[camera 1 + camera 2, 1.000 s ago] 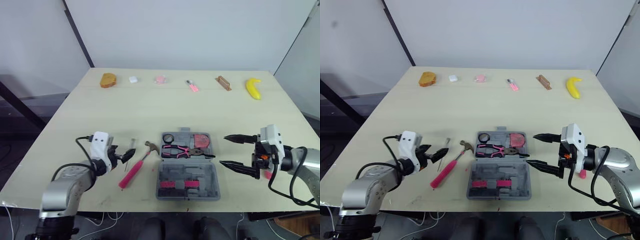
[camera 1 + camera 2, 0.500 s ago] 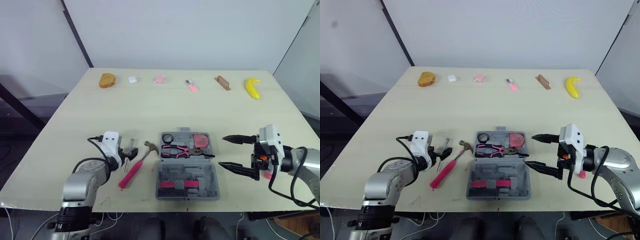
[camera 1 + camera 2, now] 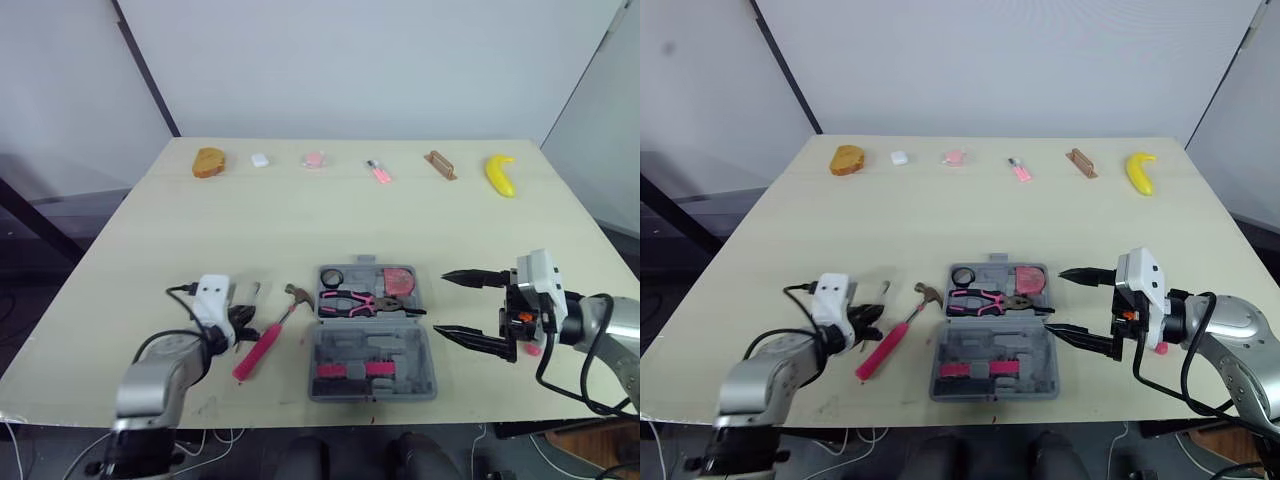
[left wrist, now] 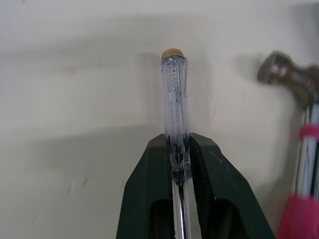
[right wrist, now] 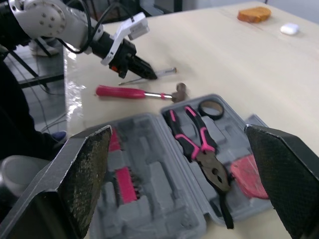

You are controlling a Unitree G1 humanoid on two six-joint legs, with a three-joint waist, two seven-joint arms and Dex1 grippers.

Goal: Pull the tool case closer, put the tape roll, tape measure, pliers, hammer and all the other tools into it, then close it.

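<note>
Tool case [image 3: 372, 345] lies open near the front edge of the tabletop [image 3: 300, 220], about midway between my two arms. From the head cameras, its far half holds the pliers [image 3: 362, 301] with pink grips, the tape roll [image 3: 333, 277] in the left corner and the red tape measure [image 3: 401, 280] in the right corner. The near half carries a row of pink bits.

The hammer [image 3: 268, 332] lies on the tabletop just left of the case, pink handle slanting toward me and head close to the case's far left corner. It sits between the case and my left tool [image 3: 242, 317], which is low over the tabletop beside the hammer's handle. My right tool [image 3: 440, 302] hangs just right of the case, spread wide, with its nearer tip beside the case's right wall.

Along the far edge, well apart from all this, sit a piece of bread [image 3: 208, 161], a small white thing [image 3: 259, 160], a pink thing [image 3: 314, 159], a small pink stick [image 3: 379, 171], a brown block [image 3: 438, 165] and a banana [image 3: 499, 174].

In my left wrist view, the tool is clenched on the screwdriver [image 4: 175, 99], gripping where the clear handle meets the shaft. The brown-capped end points away from me, and the hammer's head is off to one side.

In my right wrist view, my two fingers [image 5: 84, 174] stand far apart with the open case between them, and my left tool is beyond the hammer.
</note>
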